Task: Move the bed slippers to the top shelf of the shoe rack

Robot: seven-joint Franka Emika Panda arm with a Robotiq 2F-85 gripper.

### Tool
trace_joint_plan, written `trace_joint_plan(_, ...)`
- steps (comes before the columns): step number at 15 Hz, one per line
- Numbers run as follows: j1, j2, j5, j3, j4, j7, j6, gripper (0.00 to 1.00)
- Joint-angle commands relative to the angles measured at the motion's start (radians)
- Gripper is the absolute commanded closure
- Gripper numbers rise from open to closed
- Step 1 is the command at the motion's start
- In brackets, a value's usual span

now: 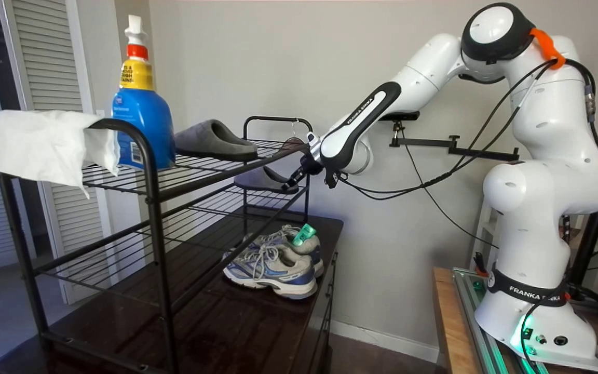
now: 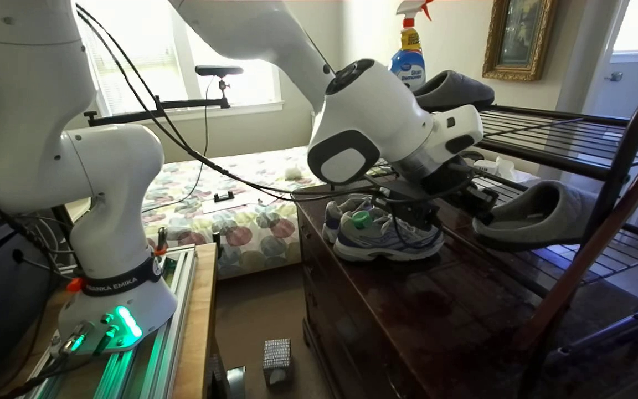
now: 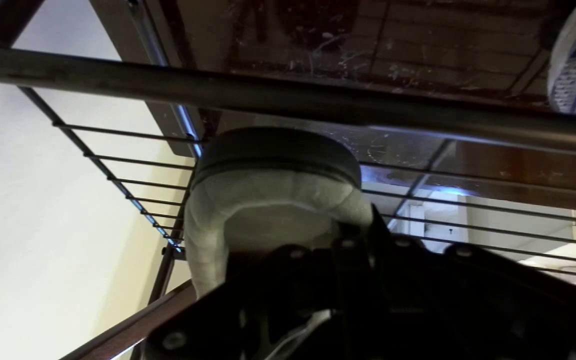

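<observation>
We saw the pincer clamped on the side rim of the lower slipper, its fingers straddling the grey wall at the opening. That slipper sat right at the pincer's tips, over the lower wire tier; we could not tell whether its sole touched the wires. Just above the pincer ran the top shelf of the shoe rack, with the upper slipper lying on it. Below the pincer we found the laced sneakers, a green object on one, standing on the dark glossy dresser. Behind the pincer rose the white arm. Farther from the pincer, on the top shelf, stood a blue spray bottle, and beyond that a white cloth hung over the rack's end.
</observation>
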Motion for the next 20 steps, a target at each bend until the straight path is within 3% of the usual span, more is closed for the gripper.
trace_joint_plan(1,-0.167,0.022,-0.019,0.174,-0.042,0.025,-0.088,0.99)
trace_joint_plan(5,-0.332,0.05,0.001,0.325,-0.08,0.004,-0.144,0.99)
trace_joint_plan(20,-0.822,0.053,-0.01,0.746,-0.166,-0.045,-0.245,0.99)
